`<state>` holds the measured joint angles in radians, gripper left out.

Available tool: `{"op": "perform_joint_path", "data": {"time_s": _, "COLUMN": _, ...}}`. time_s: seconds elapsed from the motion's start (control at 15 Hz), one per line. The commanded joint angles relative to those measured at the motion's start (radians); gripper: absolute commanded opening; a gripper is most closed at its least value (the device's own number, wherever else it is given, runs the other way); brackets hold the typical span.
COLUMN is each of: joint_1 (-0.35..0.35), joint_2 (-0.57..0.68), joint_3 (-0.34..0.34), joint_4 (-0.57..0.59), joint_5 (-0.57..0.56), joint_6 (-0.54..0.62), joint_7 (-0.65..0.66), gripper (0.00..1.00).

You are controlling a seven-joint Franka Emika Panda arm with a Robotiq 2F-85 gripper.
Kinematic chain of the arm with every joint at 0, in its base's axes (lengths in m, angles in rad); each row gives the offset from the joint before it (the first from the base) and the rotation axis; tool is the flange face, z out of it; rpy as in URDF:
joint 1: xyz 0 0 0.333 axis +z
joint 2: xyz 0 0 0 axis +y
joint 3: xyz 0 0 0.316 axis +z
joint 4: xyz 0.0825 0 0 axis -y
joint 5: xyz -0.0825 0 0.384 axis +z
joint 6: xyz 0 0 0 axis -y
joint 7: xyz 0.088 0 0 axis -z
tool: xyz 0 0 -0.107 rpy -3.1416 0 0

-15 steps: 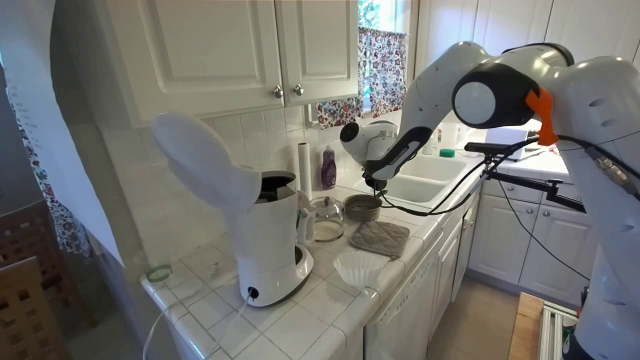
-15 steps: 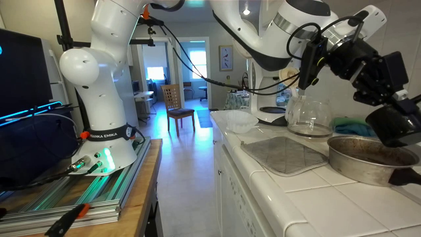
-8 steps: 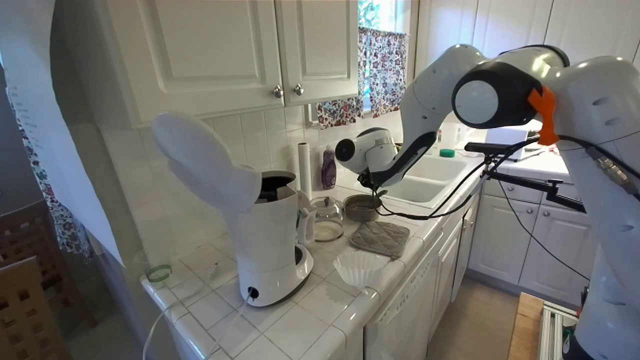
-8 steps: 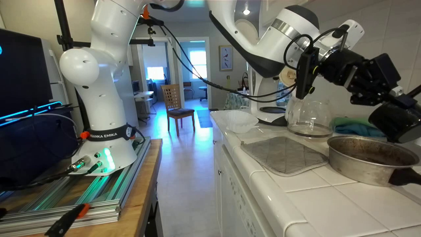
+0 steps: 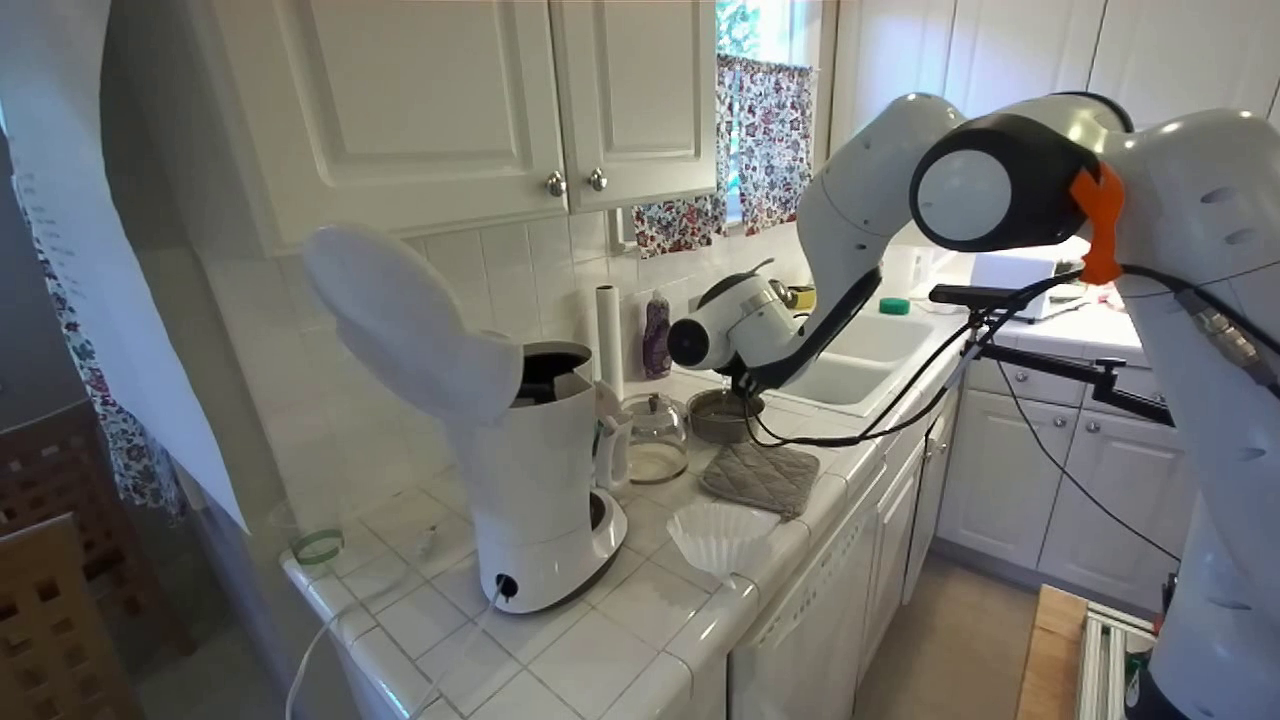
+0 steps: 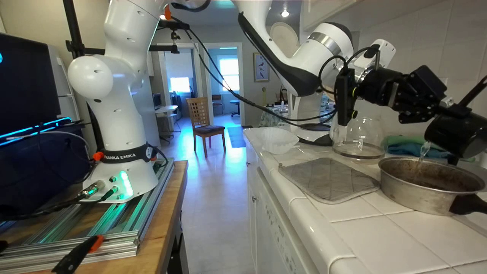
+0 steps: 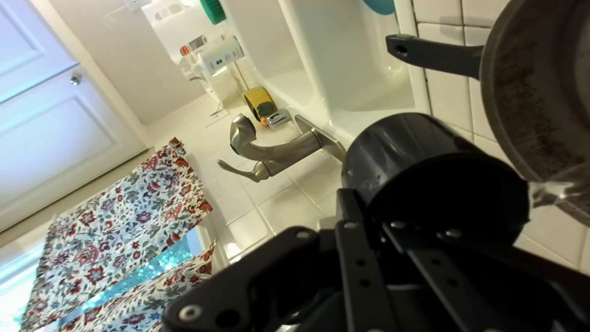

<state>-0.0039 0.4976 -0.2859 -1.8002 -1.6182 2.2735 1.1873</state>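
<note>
My gripper (image 7: 371, 214) is shut on a black cup (image 7: 396, 147) in the wrist view. One finger lies outside its wall and one by its dark mouth. The gripper also shows in an exterior view (image 6: 443, 104), with the tilted cup (image 6: 458, 133) above the metal pan (image 6: 414, 194). A thin stream of clear liquid (image 6: 421, 151) runs from the cup's rim into the pan. The stream also shows in the wrist view (image 7: 555, 191). The pan stands on the tiled counter, also in an exterior view (image 5: 715, 420); the arm hides the cup there.
A grey pot holder (image 6: 331, 180) lies beside the pan. Behind it stand a glass carafe (image 6: 359, 133), a white coffee maker (image 5: 540, 480) with raised lid and a paper filter (image 5: 720, 535). The sink (image 7: 368, 60) and faucet (image 7: 286, 152) are close by. Cables hang from the arm.
The wrist has turned, and the cup has tilted further over the pan. Liquid now streams from the cup; no stream shows in the earlier frames. The pan has not moved.
</note>
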Motion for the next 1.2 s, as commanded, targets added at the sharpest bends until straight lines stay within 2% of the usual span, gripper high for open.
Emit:
{"op": "perform_joint_path", "data": {"time_s": 0.0, "joint_1": -0.041, "joint_2": -0.054, "joint_3": 0.063, "joint_4": -0.07, "joint_5": -0.116, "joint_6": -0.07, "joint_7": 0.094, "gripper": 0.01}}
{"op": "perform_joint_path", "data": {"time_s": 0.53, "joint_1": -0.086, "joint_2": -0.098, "joint_3": 0.125, "joint_4": -0.137, "joint_5": -0.222, "joint_6": -0.159, "joint_7": 0.201, "gripper": 0.01}}
{"op": "perform_joint_path", "data": {"time_s": 1.13, "joint_1": -0.099, "joint_2": -0.142, "joint_3": 0.157, "joint_4": -0.19, "joint_5": -0.302, "joint_6": -0.208, "joint_7": 0.311, "gripper": 0.01}}
